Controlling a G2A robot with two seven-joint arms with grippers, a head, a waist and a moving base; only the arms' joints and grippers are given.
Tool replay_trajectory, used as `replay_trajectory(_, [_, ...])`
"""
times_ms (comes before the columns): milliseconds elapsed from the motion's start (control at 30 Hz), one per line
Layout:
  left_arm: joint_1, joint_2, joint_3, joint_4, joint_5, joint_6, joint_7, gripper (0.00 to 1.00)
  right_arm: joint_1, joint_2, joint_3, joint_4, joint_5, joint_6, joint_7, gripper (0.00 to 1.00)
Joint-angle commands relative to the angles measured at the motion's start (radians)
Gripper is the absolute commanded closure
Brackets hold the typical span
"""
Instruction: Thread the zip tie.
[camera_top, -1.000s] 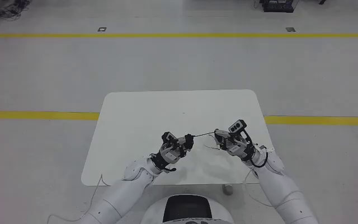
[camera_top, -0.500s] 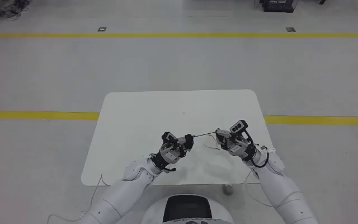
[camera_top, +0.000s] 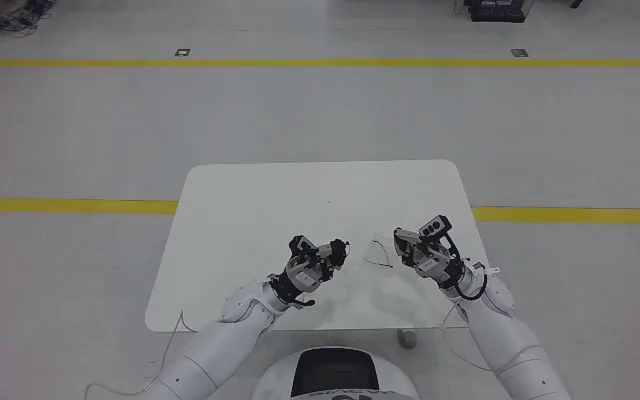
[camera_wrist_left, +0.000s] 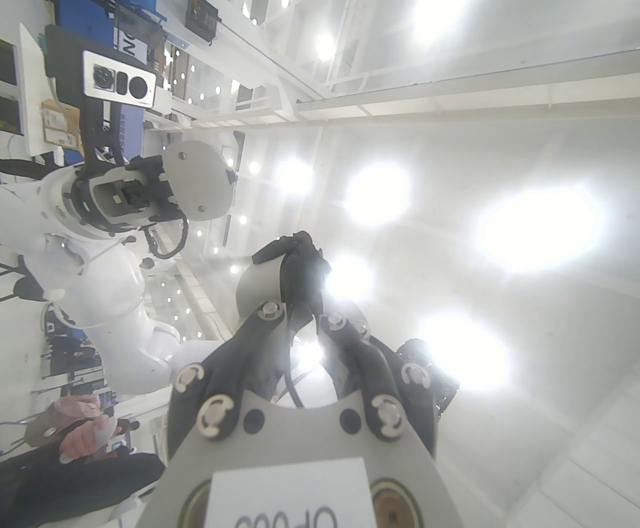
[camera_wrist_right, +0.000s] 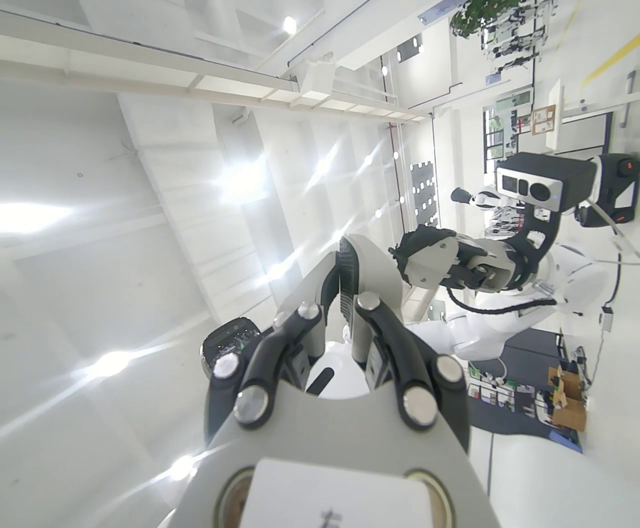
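Two arms up over the counter: left end effector near mid-counter, clamped on the zip tie, a thin dark strand trailing back between its fingers; right end effector at 3 o'clock from it, apart, pads pressed together.

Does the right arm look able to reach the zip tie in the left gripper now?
Probably yes: nothing stands between the shut right gripper and the zip tie in the left gripper.
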Motion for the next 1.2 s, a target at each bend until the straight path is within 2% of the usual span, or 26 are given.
replay_trajectory(0, [0.000, 0.000, 0.000, 0.000, 0.000, 0.000, 0.000, 1.00, -0.009, 0.002, 0.014, -0.001, 0.013, 0.006, -0.001, 1.00])
replay_trajectory(33, [0.000, 0.000, 0.000, 0.000, 0.000, 0.000, 0.000, 1.00, -0.014, 0.003, 0.024, -0.002, 0.020, 0.012, -0.002, 1.00])
replay_trajectory(67, [0.000, 0.000, 0.000, 0.000, 0.000, 0.000, 0.000, 1.00, -0.018, 0.004, 0.029, -0.004, 0.024, 0.024, 0.000, 0.67])
replay_trajectory(100, [0.000, 0.000, 0.000, 0.000, 0.000, 0.000, 0.000, 1.00, -0.020, 0.005, 0.032, -0.006, 0.026, 0.039, 0.002, 0.00])
replay_trajectory(133, [0.000, 0.000, 0.000, 0.000, 0.000, 0.000, 0.000, 1.00, -0.022, 0.007, 0.038, -0.007, 0.032, 0.058, -0.002, 0.00])
replay_trajectory(467, [0.001, 0.000, 0.001, -0.002, -0.002, 0.002, 0.005, 1.00, -0.022, 0.007, 0.038, -0.007, 0.032, 0.058, -0.002, 0.00])
replay_trajectory(533, [0.009, -0.004, 0.002, -0.030, -0.058, 0.035, 0.005, 1.00, -0.023, 0.006, 0.039, -0.017, 0.023, 0.055, -0.031, 0.00])
replay_trajectory(633, [0.022, -0.004, -0.017, -0.049, -0.160, 0.083, -0.035, 1.00, -0.032, 0.008, 0.059, -0.021, 0.025, 0.046, -0.047, 0.00])
replay_trajectory(700, [0.028, -0.003, -0.030, -0.054, -0.190, 0.103, -0.056, 1.00, -0.041, 0.011, 0.077, -0.024, 0.027, 0.038, -0.055, 0.00])
replay_trajectory(867, [0.035, -0.001, -0.044, -0.074, -0.163, 0.104, -0.054, 1.00, -0.055, 0.014, 0.098, -0.037, 0.023, 0.037, -0.065, 0.00])
replay_trajectory(1133, [0.035, -0.001, -0.044, -0.074, -0.163, 0.104, -0.054, 1.00, -0.055, 0.014, 0.098, -0.037, 0.023, 0.037, -0.065, 0.00])
replay_trajectory(1167, [0.034, -0.002, -0.043, -0.085, -0.156, 0.107, -0.031, 1.00, -0.055, 0.014, 0.098, -0.037, 0.023, 0.037, -0.065, 0.00])
